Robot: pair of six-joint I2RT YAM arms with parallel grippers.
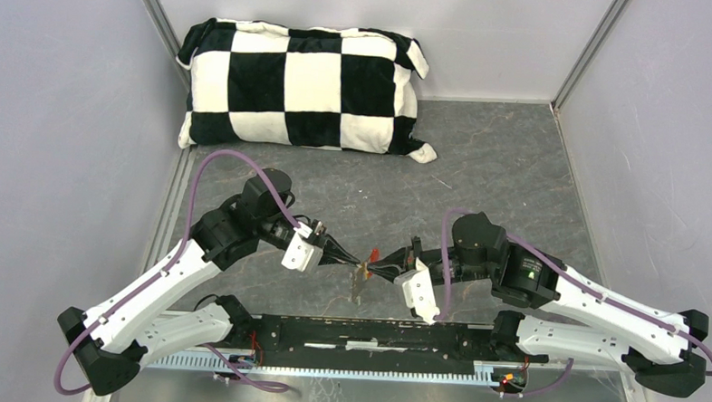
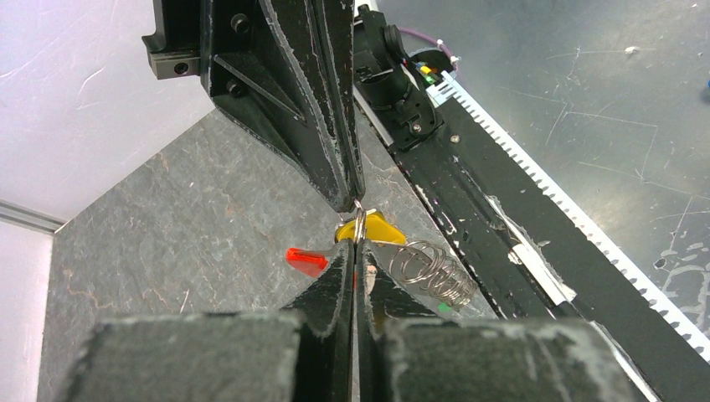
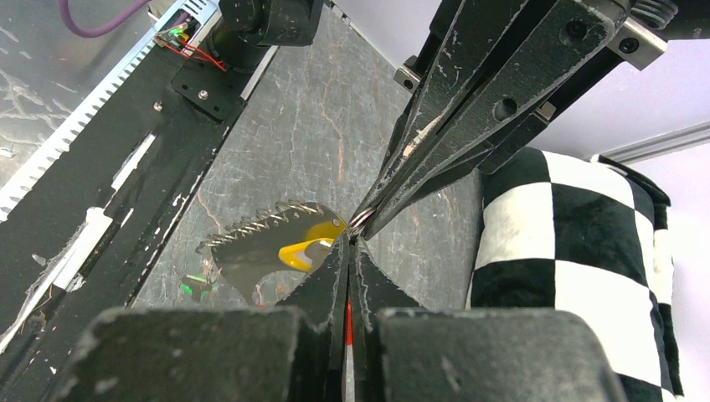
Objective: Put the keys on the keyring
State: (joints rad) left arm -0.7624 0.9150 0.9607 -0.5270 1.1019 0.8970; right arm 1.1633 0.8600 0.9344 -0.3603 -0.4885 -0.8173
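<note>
Left claw (image 2: 353, 255) and right claw (image 3: 347, 251), both fully closed, pinch the keyring (image 2: 358, 221) tip to tip above the worktop's (image 1: 499, 171) near middle. The yellow key (image 2: 377, 228) hangs at the ring, red tag (image 2: 306, 260) beside it. Threading probably needs one steady grip and small twists. Open room lies toward the far right; the black base rail (image 1: 328, 331) crowds the near side.

From above, the ring (image 1: 366, 267) and what hangs on it, between the left tool (image 1: 357, 262) and right tool (image 1: 378, 269), are too small to tell apart. From the left wrist, the green key (image 2: 441, 307) is a speck below the ring; a finger (image 2: 331, 285) half hides the red tag (image 2: 306, 260). From the right wrist, the tag is a sliver below the ring.
</note>
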